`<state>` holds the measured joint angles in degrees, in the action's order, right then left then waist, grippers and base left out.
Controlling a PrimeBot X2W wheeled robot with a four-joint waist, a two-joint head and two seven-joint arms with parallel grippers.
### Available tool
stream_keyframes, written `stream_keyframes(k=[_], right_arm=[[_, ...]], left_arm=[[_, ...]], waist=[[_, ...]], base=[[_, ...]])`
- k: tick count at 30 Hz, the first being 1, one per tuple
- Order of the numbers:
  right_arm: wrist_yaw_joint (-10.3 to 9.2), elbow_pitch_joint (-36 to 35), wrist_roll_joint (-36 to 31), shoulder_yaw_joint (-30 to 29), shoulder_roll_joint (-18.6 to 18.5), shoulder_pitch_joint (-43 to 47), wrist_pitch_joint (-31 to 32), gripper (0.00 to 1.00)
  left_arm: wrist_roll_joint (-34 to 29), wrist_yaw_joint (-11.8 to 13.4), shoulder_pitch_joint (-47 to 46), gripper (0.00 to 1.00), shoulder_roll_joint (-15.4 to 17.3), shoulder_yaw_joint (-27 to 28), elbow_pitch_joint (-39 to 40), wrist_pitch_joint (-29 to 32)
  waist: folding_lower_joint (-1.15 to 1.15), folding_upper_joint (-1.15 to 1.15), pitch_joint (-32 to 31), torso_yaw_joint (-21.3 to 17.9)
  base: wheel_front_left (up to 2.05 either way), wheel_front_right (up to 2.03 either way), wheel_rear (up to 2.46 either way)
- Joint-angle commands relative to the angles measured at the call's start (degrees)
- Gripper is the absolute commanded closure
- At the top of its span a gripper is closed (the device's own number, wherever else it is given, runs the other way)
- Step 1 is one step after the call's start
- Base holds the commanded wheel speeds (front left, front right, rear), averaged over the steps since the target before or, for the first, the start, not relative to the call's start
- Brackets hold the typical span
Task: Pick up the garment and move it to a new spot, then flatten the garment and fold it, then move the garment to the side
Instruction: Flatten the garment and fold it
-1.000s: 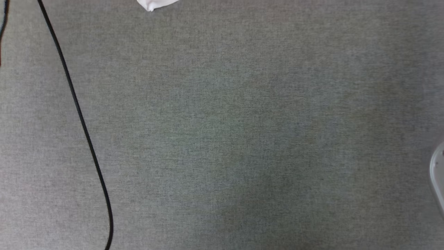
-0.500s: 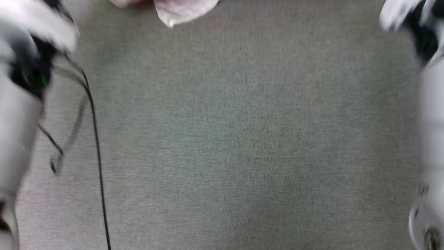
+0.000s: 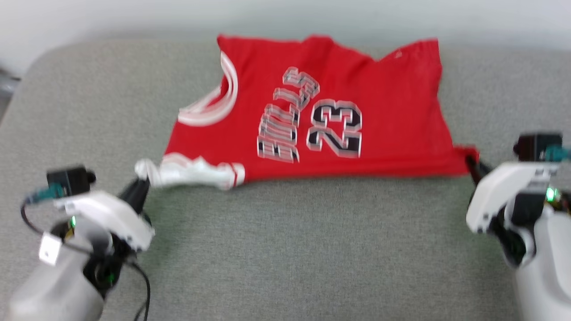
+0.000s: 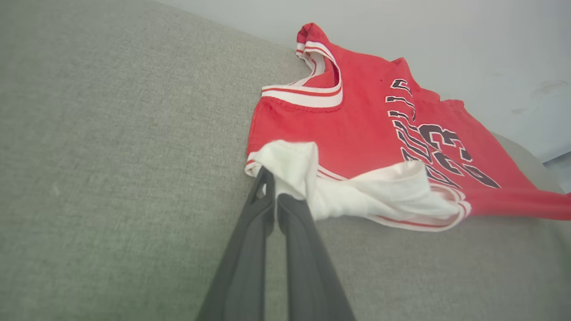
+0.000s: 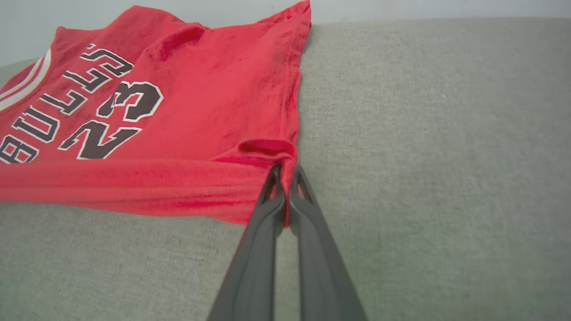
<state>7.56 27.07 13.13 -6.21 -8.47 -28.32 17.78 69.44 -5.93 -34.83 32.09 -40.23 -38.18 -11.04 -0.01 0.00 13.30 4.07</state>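
The garment is lying just ahead, stretching gripper to gripper: left gripper pinching its sleeve, right gripper clamping its hem corner.

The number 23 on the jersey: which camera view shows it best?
Right wrist view: the 23 on the jersey is sharp, whole and close. The head view shows it whole but blurred. The left wrist view shows it farther off, steeply slanted, just past the bunched white sleeve.
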Motion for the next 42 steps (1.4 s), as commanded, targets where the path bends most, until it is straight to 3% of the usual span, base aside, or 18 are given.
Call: stream_keyframes(k=[1, 7, 20, 26, 30, 33, 42], right_arm=[[-0.14, -1.9, 0.81, -0.49, -0.74, 4.73, 0.62, 1.0], [-0.15, -7.79, 2.21, -1.95, -0.27, 16.25, 1.96, 1.0], [-0.21, -26.71, 3.56, -8.55, 3.55, 39.16, 9.43, 1.0], [-0.2, -33.51, 3.01, -10.17, 4.83, 42.96, 13.98, 1.0], [-0.19, -34.56, 1.68, -9.23, 5.16, 40.25, 15.56, 1.0], [-0.15, -33.75, 0.35, -8.48, 5.3, 37.54, 16.34, 1.0], [-0.12, -28.18, -2.27, -5.2, 5.49, 28.76, 16.76, 1.0]], left_arm=[[0.5, 1.55, 4.12, 1.0, 1.61, 0.09, 1.16, -0.73], [2.76, 5.36, 14.78, 1.0, 3.43, -0.07, 7.24, -1.02], [9.16, 20.49, 37.1, 1.0, 12.87, 1.99, 32.5, -0.16], [8.74, 24.8, 39.45, 1.0, 16.54, 3.44, 41.05, -0.67], [6.6, 25.18, 35.99, 1.0, 16.47, 3.2, 42.66, -0.47], [5.31, 24.07, 32.61, 1.0, 14.98, 3.08, 41.69, -0.14], [3.45, 17.97, 22.18, 1.0, 8.6, 2.32, 32.19, -0.17]], waist=[[0.01, 0.0, -4.71, 0.6], [0.01, 0.0, -9.34, 0.8], [0.01, 0.0, -14.46, 1.71], [0.01, 0.0, -14.28, 1.7], [0.01, 0.0, -13.29, 1.19], [0.01, 0.0, -11.35, 0.98], [0.01, 0.0, -4.95, 0.67]], base=[[0.0, 0.0, 0.0], [0.0, 0.0, 0.0], [0.0, 0.0, 0.0], [0.0, 0.0, 0.0], [0.0, 0.0, 0.0], [0.0, 0.0, 0.0], [0.0, 0.0, 0.0]])
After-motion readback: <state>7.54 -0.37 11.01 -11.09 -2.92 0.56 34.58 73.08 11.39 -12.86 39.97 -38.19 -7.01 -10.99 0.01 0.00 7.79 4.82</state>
